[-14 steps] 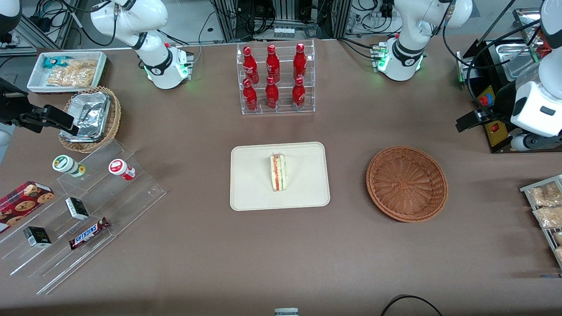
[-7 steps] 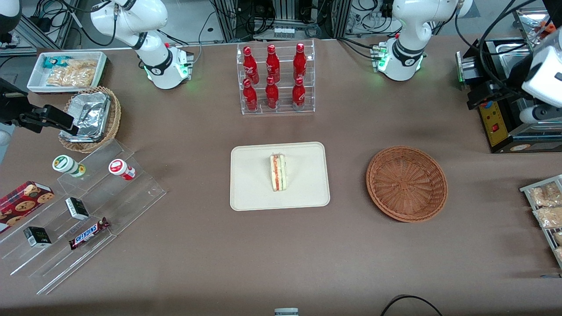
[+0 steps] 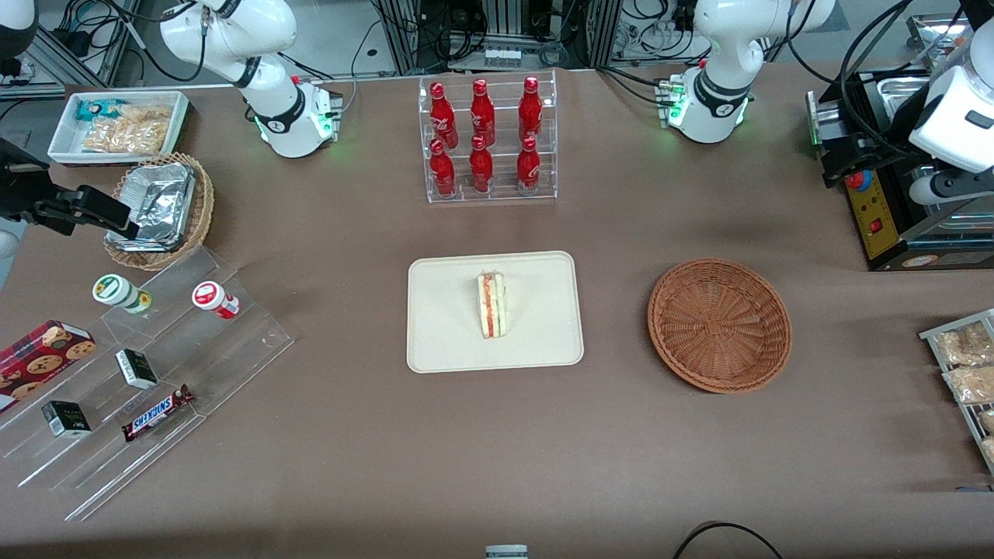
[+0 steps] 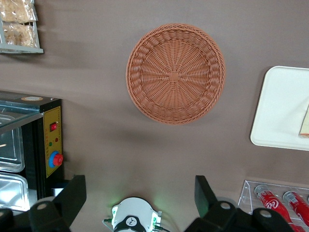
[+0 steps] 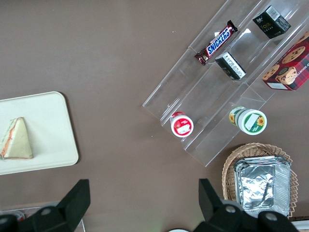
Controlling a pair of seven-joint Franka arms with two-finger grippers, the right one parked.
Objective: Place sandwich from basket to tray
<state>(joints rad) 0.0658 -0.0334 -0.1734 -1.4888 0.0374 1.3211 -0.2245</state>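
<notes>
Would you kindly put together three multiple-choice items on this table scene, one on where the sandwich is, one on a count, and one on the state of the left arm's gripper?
1. Where does the sandwich lie?
A. In the brown basket
B. On the tray
C. On the bare table

2. How many red bottles stand in the clear rack?
A. Four
B. Six
C. Eight

3. What is the state of the gripper?
A. Shut on the sandwich
B. Open, holding nothing, high over the working arm's end of the table
C. Resting open in the basket

Answers:
1. B: the sandwich rests on the tray, and the basket holds nothing.
2. B: the red bottles stand in two rows of three in the rack.
3. B: the gripper shows its fingers spread apart with nothing between them, well above the table.
</notes>
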